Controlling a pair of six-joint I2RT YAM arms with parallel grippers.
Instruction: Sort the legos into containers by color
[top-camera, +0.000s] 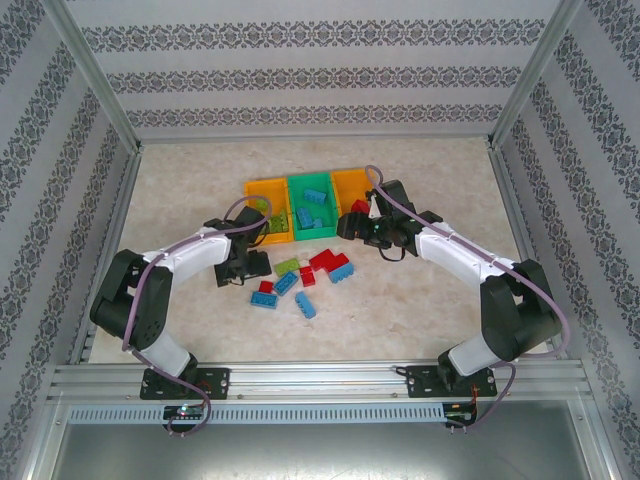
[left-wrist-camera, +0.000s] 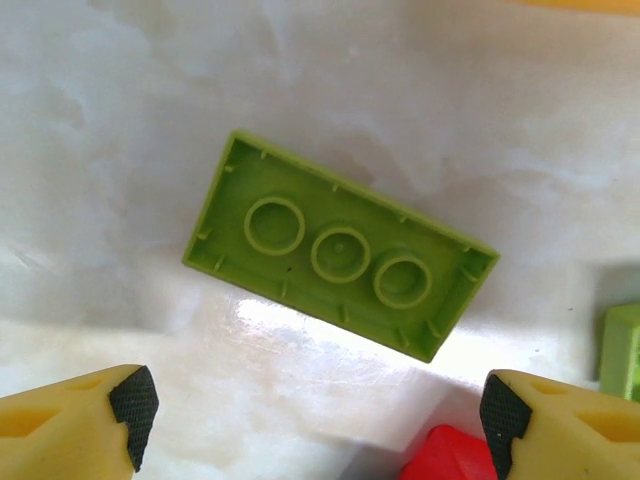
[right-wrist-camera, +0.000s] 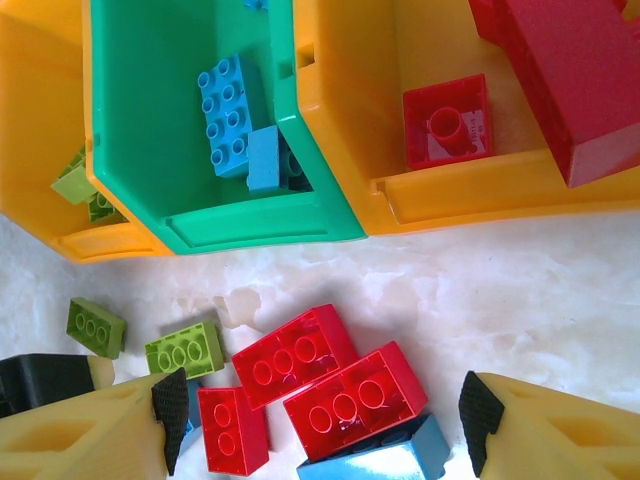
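The left hand hangs over the counter with its fingers spread wide, gripping nothing. An upturned lime brick lies flat just ahead of the gap, hollow underside up. The right hand is partly open and empty, above a cluster of loose red bricks in front of the bins. In the right wrist view, the green bin holds blue bricks. The right orange bin holds a red brick, and lime pieces sit in the left orange bin. Loose blue bricks lie scattered on the counter between the arms.
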